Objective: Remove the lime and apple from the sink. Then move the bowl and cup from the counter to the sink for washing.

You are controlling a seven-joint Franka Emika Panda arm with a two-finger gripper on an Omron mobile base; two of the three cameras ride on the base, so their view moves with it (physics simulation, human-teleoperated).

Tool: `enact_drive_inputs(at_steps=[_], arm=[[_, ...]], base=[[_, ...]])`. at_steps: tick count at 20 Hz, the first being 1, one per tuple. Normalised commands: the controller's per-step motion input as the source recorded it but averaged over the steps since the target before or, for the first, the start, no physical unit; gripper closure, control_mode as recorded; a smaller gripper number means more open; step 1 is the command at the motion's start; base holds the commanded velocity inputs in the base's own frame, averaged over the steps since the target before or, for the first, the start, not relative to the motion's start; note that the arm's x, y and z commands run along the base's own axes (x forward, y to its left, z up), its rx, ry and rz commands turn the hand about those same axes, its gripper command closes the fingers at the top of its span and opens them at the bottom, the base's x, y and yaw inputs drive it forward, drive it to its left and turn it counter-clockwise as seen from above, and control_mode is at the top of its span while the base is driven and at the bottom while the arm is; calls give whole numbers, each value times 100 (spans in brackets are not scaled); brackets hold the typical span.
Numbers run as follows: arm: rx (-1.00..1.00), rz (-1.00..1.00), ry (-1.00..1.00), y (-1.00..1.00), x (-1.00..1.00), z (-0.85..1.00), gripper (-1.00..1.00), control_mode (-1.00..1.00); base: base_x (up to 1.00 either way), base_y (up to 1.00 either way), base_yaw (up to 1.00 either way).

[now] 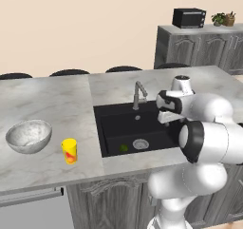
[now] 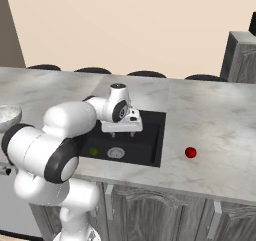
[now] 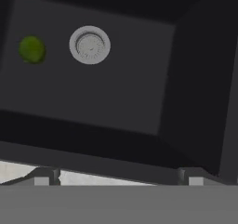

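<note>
My jaws (image 3: 118, 179) wide open, empty, over the sink (image 1: 114, 128) | lime (image 3: 32, 49) on basin floor at 10 o'clock, beside drain (image 3: 89, 44) | apple (image 2: 190, 152) out on tabletop (image 2: 215, 130) | bowl (image 1: 29, 136), cup (image 1: 69, 150) wait there | lime looks next.

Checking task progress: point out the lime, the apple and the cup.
lime (image 3: 32, 49), hand view, centre of the green fruit on the sink floor.
apple (image 2: 190, 152), right base view, middle of the red fruit on the counter.
cup (image 1: 69, 150), left base view, its yellow side.
</note>
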Motion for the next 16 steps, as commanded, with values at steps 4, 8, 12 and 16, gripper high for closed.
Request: enact_drive_inputs(at_steps=[4,8,12,16], arm=[[0,-1,0,42,2,-5,-100,-100],[0,0,-5,46,4,-4,-100,-100],[0,0,-6,46,5,-5,-100,-100],[0,0,-3,44,6,-5,-100,-100]], base=[[0,0,0],[0,0,0],[0,0,0],[0,0,0]])
